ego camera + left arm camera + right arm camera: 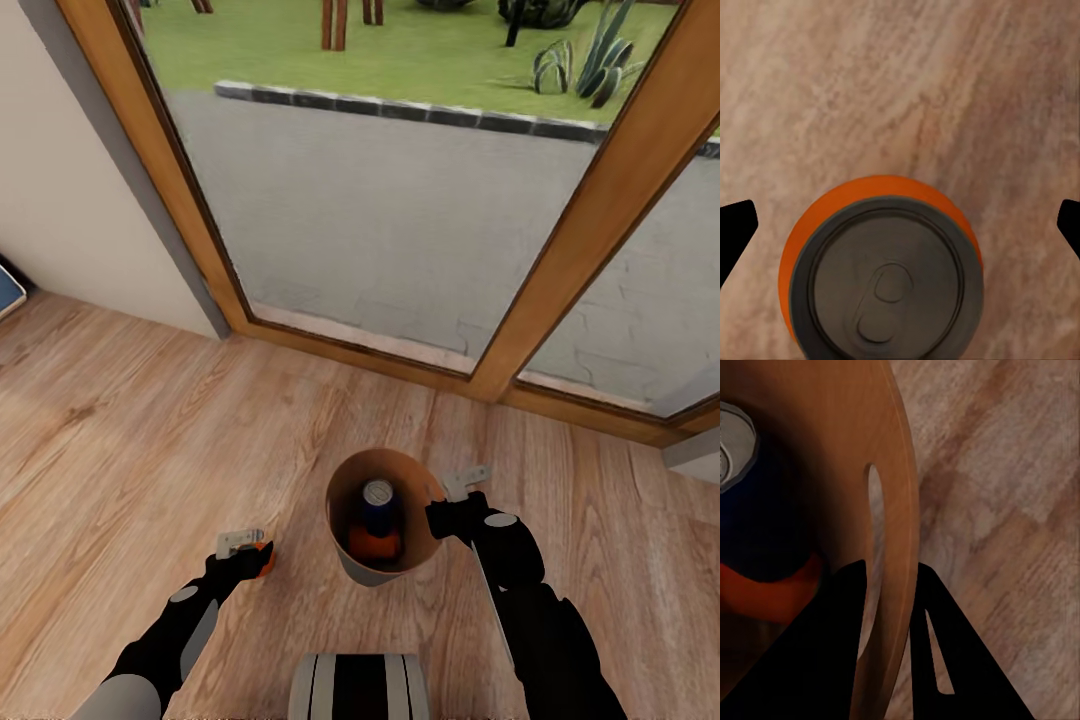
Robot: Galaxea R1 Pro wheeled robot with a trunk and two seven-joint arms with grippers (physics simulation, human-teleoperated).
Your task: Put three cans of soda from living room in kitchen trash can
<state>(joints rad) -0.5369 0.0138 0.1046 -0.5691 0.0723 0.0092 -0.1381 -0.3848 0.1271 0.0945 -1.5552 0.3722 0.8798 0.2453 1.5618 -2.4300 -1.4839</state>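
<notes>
One can stands upright and one lies in the bin (352, 562), right claw (447, 508) pinching its rim; open left claw (243, 551) surrounds another.

Open plank floor (150, 420) lies from nine to twelve o'clock of the trash can (362, 570). At twelve, the wood-framed glass door (400, 200) bars passage. Inside the can, a blue can (378, 505) and an orange can (375, 545) seemingly leave little room. The right gripper (889, 585) straddles its wall at three o'clock.

floor (150, 420): light wood planks | on it: orange can (262, 560), possibly resting
</notes>
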